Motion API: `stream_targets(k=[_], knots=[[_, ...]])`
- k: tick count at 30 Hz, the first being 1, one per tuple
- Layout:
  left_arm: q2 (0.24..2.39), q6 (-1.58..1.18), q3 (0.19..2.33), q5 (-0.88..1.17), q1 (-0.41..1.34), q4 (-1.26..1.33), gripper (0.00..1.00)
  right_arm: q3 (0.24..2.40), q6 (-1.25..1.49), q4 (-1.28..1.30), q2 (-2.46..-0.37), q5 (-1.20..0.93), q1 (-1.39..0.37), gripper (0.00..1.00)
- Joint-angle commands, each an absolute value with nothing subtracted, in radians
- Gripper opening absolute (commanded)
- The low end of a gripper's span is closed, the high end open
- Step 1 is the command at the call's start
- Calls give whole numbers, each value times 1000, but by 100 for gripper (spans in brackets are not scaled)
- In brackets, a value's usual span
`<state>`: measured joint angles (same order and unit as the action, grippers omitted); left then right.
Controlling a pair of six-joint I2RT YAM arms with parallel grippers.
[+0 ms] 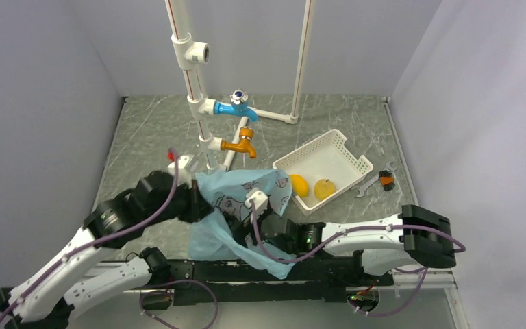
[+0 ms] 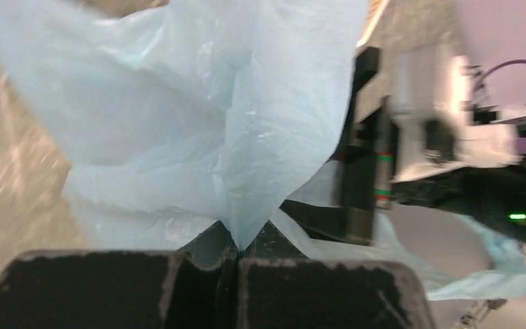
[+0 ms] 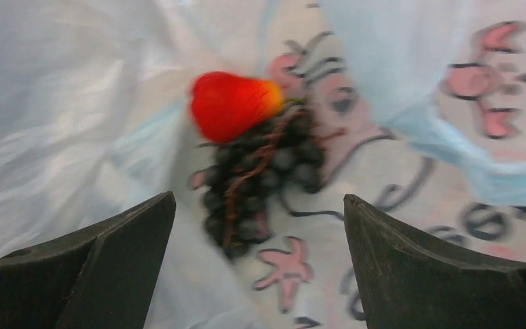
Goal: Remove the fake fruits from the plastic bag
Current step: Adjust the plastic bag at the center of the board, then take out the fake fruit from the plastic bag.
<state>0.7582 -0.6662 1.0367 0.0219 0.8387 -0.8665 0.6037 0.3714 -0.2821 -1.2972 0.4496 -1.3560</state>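
Observation:
The light-blue plastic bag [image 1: 236, 205] with a printed cartoon lies between the arms. My left gripper [image 1: 198, 202] is shut on a pinch of the bag [image 2: 240, 233] and holds it up. My right gripper [image 3: 259, 205] is open inside the bag's mouth, its fingers either side of the dark grape bunch [image 3: 260, 175], apart from it. The red-orange apple-like fruit [image 3: 231, 104] lies just beyond the grapes. In the top view the right gripper [image 1: 264, 223] is at the bag's opening. The orange-yellow oval fruit [image 1: 299, 185] and the pale yellow round fruit [image 1: 324, 188] lie in the white basket [image 1: 346, 147].
White pipes with a blue tap [image 1: 240, 104] and an orange tap [image 1: 240, 144] stand behind the bag. A spanner [image 1: 370, 181] and a small black-and-orange part [image 1: 387, 179] lie right of the basket. Grey walls enclose the table.

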Motion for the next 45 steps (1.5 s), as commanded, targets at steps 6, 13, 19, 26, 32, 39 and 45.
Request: stream_targets(k=[6,13,19,26,32,39,45], knots=[[330,-864,745,-98,842,-1182,0,756,334,-503,-1534,169,-1475,87],[219,-883,707,-121,841,-1249,0,794,309,-379,-1539,307,-1496,99],[254,-874,666,-102,841,-1228,0,767,263,-224,-1378,455,-1484,99],[307,-865,668,-95,841,-1229,0,738,296,-302,-1393,360,-1483,87],[299,-868,663,-92,841,-1230,0,789,279,-319,-1539,450,-1483,60],[302,-872,660,-98,841,-1225,0,826,374,-280,-1604,565,-1461,61],[324,-859,658,-86,842,-1219,0,852,416,-287,-1638,581,-1449,61]])
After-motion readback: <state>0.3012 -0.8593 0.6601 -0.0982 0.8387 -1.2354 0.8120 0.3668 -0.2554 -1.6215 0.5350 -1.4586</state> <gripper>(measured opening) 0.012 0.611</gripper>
